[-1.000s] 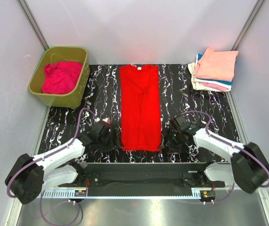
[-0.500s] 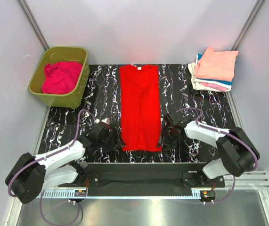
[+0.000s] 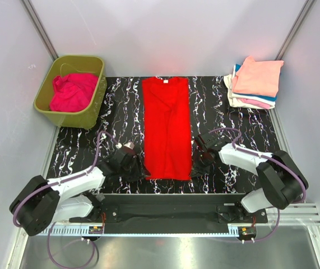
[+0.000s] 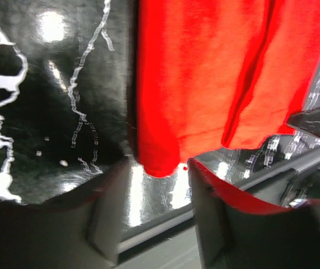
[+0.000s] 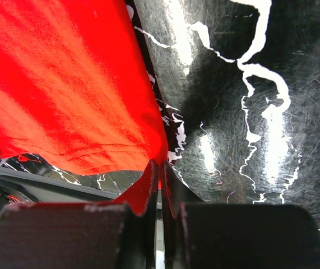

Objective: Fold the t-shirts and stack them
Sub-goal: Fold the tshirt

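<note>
Pinching the near right corner of the red t-shirt [image 5: 53, 95], the right hand [image 5: 160, 175] has its two fingers pressed together. A bit of the hem is caught between them, low against the black, white-veined worktop [image 5: 249, 84].

The left hand [image 4: 155, 171] sits at the opposite near corner with its fingers spread. The shirt's near left corner lies in the gap between them, and neither finger clearly presses on the cloth.

From above, the two hands flank the hem, the left hand [image 3: 130, 163] just beside its left edge and the right hand [image 3: 200, 162] at its right edge. The red t-shirt [image 3: 166, 129] lies flat as a long narrow strip down the middle of the worktop [image 3: 120, 112]. Its collar is at the far end and its hem at the near end, between the hands.

Well apart from both hands, at the far left, stands an olive-green tub [image 3: 64, 116] with a crumpled magenta-pink t-shirt [image 3: 73, 92] inside. At the far right corner rests a stack of folded t-shirts [image 3: 258, 78], peach on top, with white, blue and pink edges showing beneath it.
</note>
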